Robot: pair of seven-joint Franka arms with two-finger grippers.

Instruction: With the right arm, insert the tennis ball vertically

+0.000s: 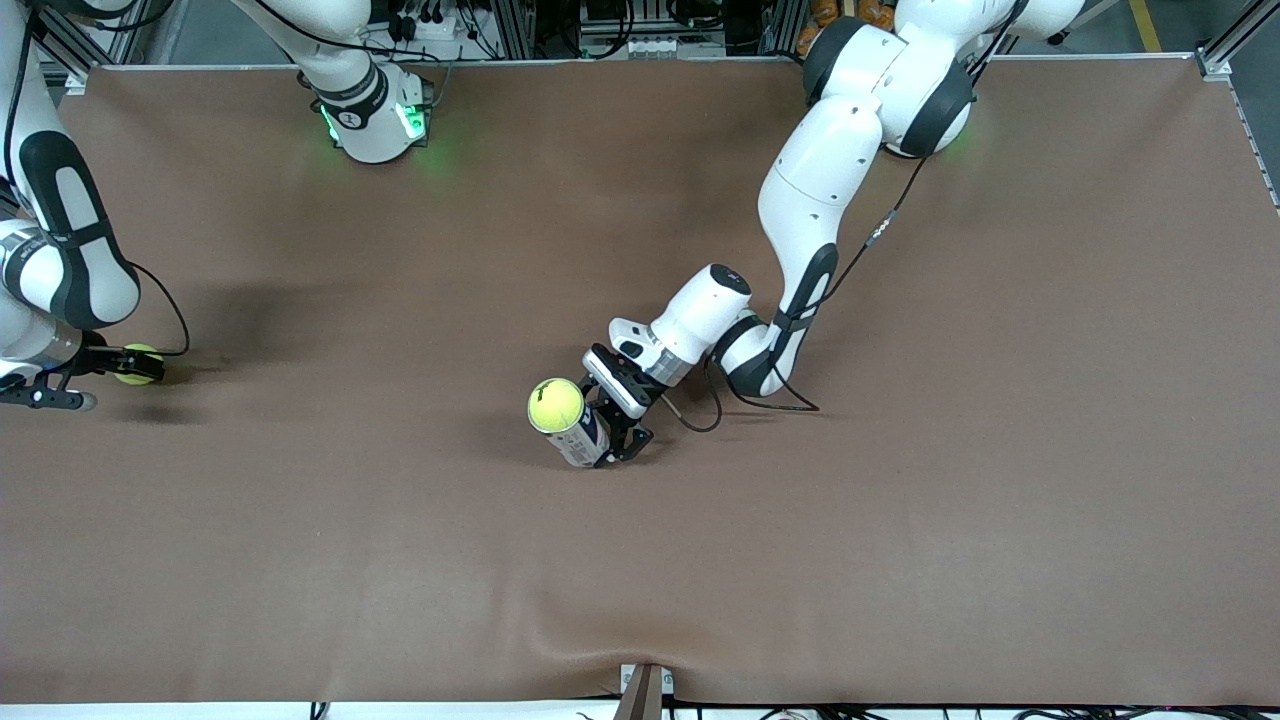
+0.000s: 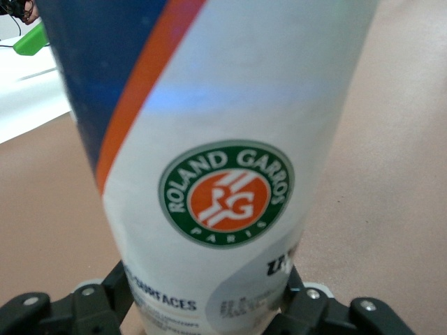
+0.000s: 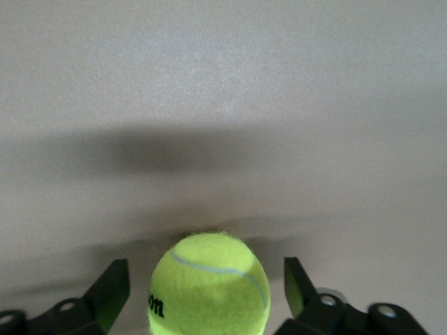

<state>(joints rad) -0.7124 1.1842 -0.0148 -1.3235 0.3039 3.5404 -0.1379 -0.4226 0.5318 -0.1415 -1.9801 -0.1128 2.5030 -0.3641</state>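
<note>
fingers (image 2: 115,289) on "roland garros paris" can (image 2: 223,139), upright

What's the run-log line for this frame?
left gripper: shut on can | ball: atop can | right gripper: open around second ball

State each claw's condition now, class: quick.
Left claw: closed on the ball can.
Right claw: open around a tennis ball, not gripping it.

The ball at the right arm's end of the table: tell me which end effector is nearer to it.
Right. The right end effector straddles this tennis ball, fingers open beside it. The left end effector is mid-table, clamped on the upright can.
</note>
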